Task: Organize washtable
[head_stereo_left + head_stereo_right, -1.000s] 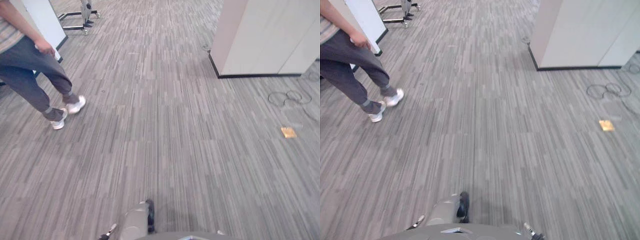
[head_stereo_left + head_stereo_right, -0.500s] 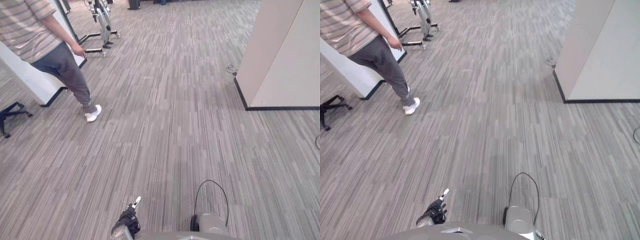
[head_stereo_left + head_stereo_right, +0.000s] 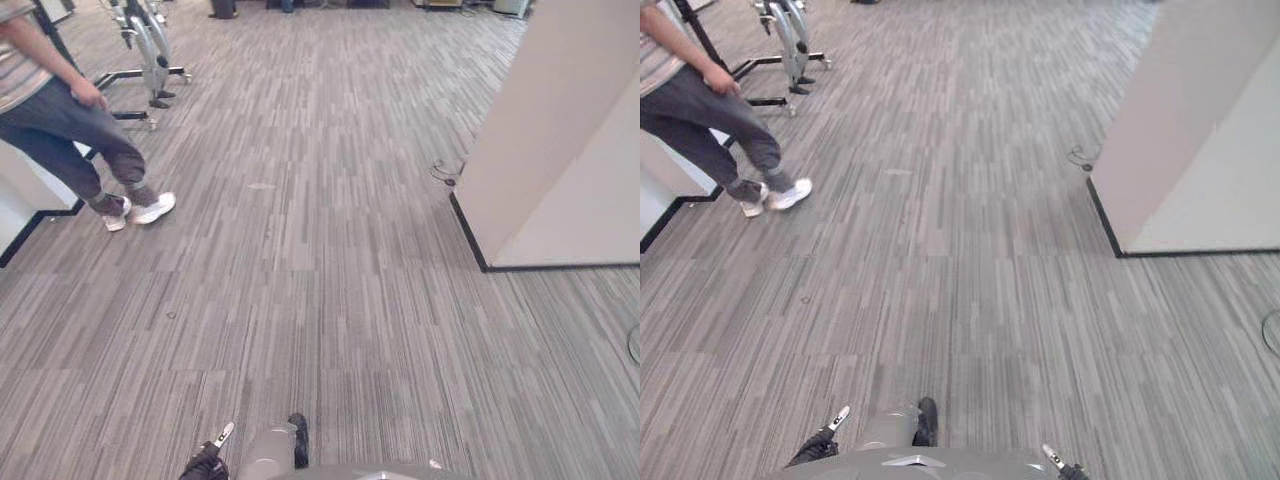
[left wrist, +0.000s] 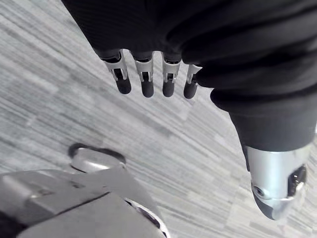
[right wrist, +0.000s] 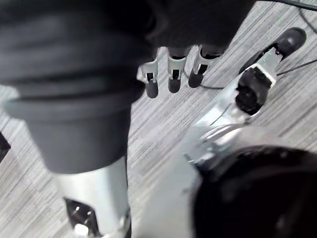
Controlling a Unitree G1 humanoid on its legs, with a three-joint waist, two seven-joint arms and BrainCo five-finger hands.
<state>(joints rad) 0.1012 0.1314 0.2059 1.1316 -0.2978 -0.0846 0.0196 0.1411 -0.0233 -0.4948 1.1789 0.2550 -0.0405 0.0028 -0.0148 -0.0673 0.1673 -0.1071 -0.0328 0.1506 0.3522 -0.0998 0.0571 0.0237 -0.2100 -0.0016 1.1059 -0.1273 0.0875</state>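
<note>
Grey striped carpet [image 3: 320,270] stretches ahead, with no washtable or item of it in sight. My left hand [image 4: 147,82] hangs at my side above the carpet, fingers straight and holding nothing; its thumb [image 4: 275,183] stands apart. It also peeks in at the bottom edge of the left eye view [image 3: 205,465]. My right hand [image 5: 173,74] hangs the same way, fingers relaxed and empty, thumb [image 5: 94,198] apart.
A person [image 3: 60,120] in grey trousers and white shoes walks at the far left. Behind them is a wheeled metal stand [image 3: 145,50]. A white panel [image 3: 15,200] is at the left edge. A large pale cabinet [image 3: 560,150] blocks the right, with a cable [image 3: 440,172] at its corner.
The whole picture has swung, so the camera has moved. The person has stepped and now shows further left. Both hands still hang empty.
</note>
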